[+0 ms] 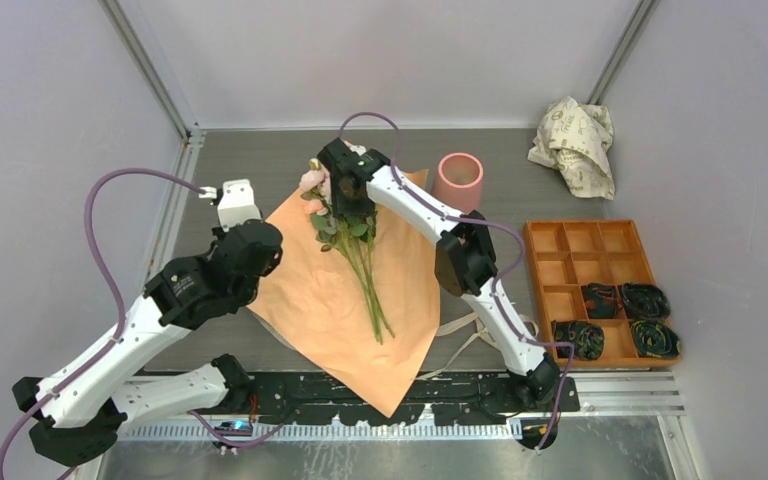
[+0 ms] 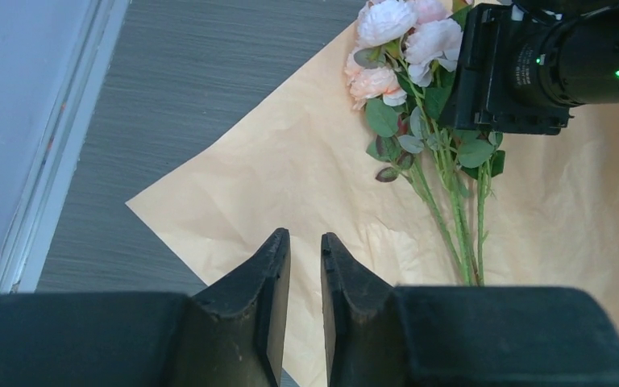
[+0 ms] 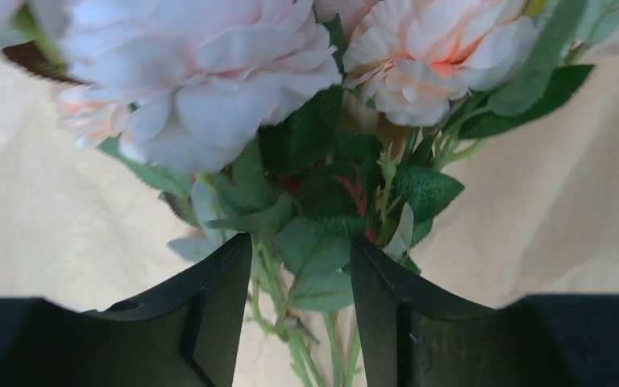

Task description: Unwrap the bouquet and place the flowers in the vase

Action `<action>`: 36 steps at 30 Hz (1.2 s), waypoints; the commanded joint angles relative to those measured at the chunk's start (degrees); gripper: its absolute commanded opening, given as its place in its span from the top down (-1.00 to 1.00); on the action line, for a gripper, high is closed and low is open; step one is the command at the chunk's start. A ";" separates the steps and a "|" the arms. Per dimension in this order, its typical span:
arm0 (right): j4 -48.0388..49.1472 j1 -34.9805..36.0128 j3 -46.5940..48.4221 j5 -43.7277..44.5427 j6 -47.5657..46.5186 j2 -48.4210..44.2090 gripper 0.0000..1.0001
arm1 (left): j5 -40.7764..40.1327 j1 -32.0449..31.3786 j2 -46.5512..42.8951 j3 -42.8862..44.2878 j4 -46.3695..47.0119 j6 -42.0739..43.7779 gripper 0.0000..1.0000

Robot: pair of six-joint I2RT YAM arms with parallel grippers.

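Your right claw sits partway open around the green stems of the flowers, just under the pink blooms; you cannot tell if it squeezes them. Your left claw is almost closed with a thin gap, holds nothing, and hangs over the left edge of the orange paper. The flowers lie on that paper in the middle of the top view, with the pink vase standing at their upper right.

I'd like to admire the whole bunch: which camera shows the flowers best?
The top external view: only there do the flowers show from blooms to stem tips. The left wrist view cuts off the lower stems; the right wrist view shows just blooms, leaves and upper stems, close up.
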 commanded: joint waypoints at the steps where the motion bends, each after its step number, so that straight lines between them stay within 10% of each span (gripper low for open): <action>1: 2.02 -1.15 4.45 -6.12 -1.81 1.76 -0.05 | 0.39 -0.05 -0.34 -1.95 5.61 3.22 0.53; 7: 5.33 -1.22 -0.17 -7.93 -1.16 1.58 0.13 | 2.76 -0.03 -1.68 -4.82 7.31 2.22 0.50; 17: 7.20 -1.27 -2.77 -8.33 -1.68 0.02 0.97 | 4.90 0.03 -4.35 -8.54 5.88 -1.77 0.51; 36: 7.77 2.20 -6.03 0.65 -8.89 -27.34 0.98 | 6.67 0.03 -7.05 -9.77 5.34 -2.35 0.54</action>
